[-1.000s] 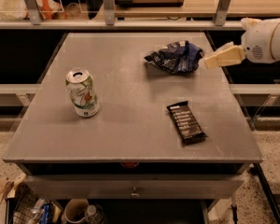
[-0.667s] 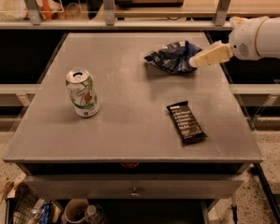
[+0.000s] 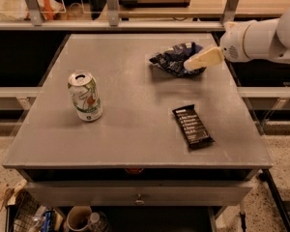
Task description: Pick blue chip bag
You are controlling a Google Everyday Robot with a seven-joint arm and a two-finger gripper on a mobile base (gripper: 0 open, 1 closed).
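The blue chip bag [image 3: 173, 58] is a crumpled dark navy foil bag with small white markings, lying at the far right of the grey table [image 3: 130, 100]. My gripper [image 3: 193, 63] comes in from the right on a white arm [image 3: 261, 37]. Its cream-coloured fingers [image 3: 205, 58] reach over the right part of the bag and hide that edge.
A green and white can [image 3: 85, 96] stands upright on the left of the table. A flat black bar wrapper [image 3: 192, 125] with white text lies front right. A shelf rail with metal posts runs behind the table. Bins sit under the table at the front left.
My arm has moved left, so the gripper has gone from the bag's right edge to over its right part. The bag, can and wrapper have not moved.
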